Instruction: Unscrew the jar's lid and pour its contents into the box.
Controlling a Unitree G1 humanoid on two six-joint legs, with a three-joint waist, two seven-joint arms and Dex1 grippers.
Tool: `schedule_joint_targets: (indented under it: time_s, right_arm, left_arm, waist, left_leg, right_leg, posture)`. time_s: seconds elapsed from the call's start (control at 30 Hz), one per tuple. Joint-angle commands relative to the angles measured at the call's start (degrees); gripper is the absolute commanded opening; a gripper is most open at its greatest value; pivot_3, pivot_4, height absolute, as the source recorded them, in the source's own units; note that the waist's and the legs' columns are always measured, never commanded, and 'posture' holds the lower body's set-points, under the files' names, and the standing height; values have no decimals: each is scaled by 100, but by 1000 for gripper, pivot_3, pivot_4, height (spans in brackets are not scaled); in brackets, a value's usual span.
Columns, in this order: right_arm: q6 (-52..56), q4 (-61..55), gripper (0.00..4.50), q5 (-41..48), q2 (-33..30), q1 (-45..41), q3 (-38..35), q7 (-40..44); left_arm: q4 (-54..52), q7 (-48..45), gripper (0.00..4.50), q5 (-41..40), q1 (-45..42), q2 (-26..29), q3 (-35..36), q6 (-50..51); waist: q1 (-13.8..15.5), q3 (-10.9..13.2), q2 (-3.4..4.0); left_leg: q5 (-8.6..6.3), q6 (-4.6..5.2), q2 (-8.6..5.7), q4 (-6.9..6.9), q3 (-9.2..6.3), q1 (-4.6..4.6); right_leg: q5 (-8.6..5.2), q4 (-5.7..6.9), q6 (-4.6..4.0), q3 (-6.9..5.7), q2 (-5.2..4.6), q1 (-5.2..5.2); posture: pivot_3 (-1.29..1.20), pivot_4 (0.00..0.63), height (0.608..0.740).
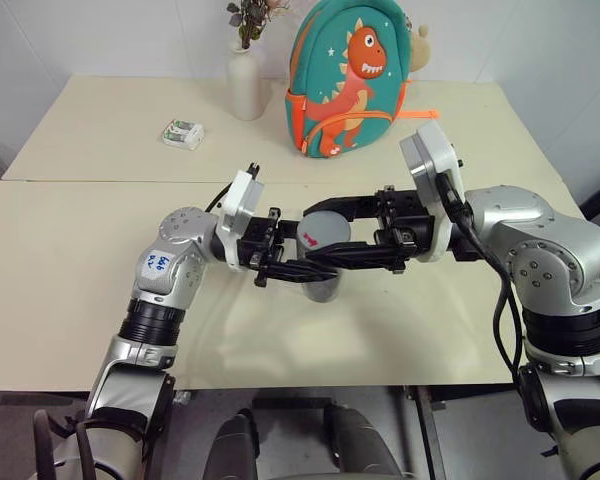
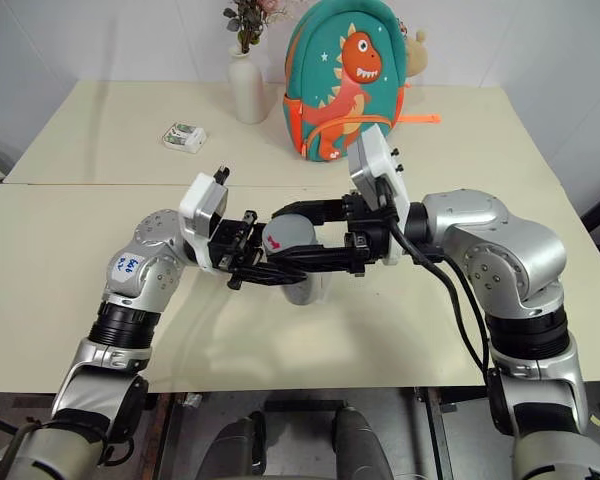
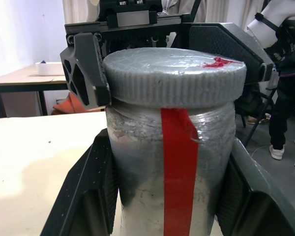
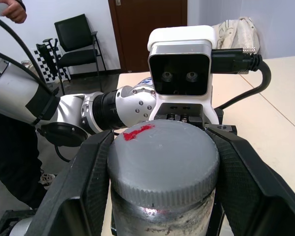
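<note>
The jar (image 3: 137,172), a clear cylinder with a red streak down its side, hangs upright over the middle of the near table (image 1: 70,300). My left gripper (image 1: 315,268) reaches in from the left and is shut on the jar's body. The grey lid (image 4: 163,150) with its red mark sits on the jar. My right gripper (image 1: 330,235) comes from the right and is shut on the lid's rim, one finger on each side. The cloudy wall hides the contents. The box is out of view.
At the back of the far table stand a white vase (image 1: 246,85) with dried flowers and a green dinosaur backpack (image 1: 348,80). A small white-and-green packet (image 1: 183,133) lies to their left. A person's hand (image 4: 10,10) shows beyond the table.
</note>
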Motion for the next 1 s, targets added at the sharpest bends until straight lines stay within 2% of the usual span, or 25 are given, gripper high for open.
schedule_joint_targets:
  time_s: [0.03,0.2,0.43,0.53,0.8,1.0]
  right_arm:
    - [-13,-234,2953,38,-99,97,-33,7]
    - [138,-248,4481,118,-126,88,-81,-66]
    - [74,-437,4481,113,-130,103,-345,-371]
    - [244,-439,4481,159,-10,41,-421,-796]
    - [674,-401,4481,145,400,-208,-46,-1536]
    - [684,-269,4481,22,601,-360,126,-1731]
  left_arm:
    - [-133,-77,2086,-71,38,-2,76,-117]
    - [-106,15,2086,-48,37,-11,152,-182]
    - [-25,278,2086,122,167,174,351,-349]
    - [-1,414,2086,241,215,215,346,-418]
    - [-44,699,2086,446,228,79,201,-480]
    - [-74,741,2086,448,249,0,163,-489]
  waist:
    - [-2,0,0]
    - [0,0,0]
    - [-5,0,0]
    - [7,0,0]
    - [-9,0,0]
    - [7,0,0]
  left_leg:
    - [0,0,0,0,0,0]
    - [0,0,0,4,1,-1]
    - [0,0,0,4,0,-1]
    - [0,0,0,4,0,-1]
    - [0,0,0,5,2,-1]
    - [0,0,0,5,2,-3]
  right_leg:
    - [0,0,0,0,0,0]
    - [-1,2,-1,1,-1,-2]
    - [-1,3,-1,1,0,-2]
    - [-1,4,-2,1,-1,-3]
    - [-4,5,-7,3,-2,-3]
    - [-3,7,-6,2,-2,-5]
  posture:
    - [0,150,740]
    - [0,150,740]
    - [0,150,740]
    - [0,150,740]
    - [0,150,740]
    - [0,150,740]
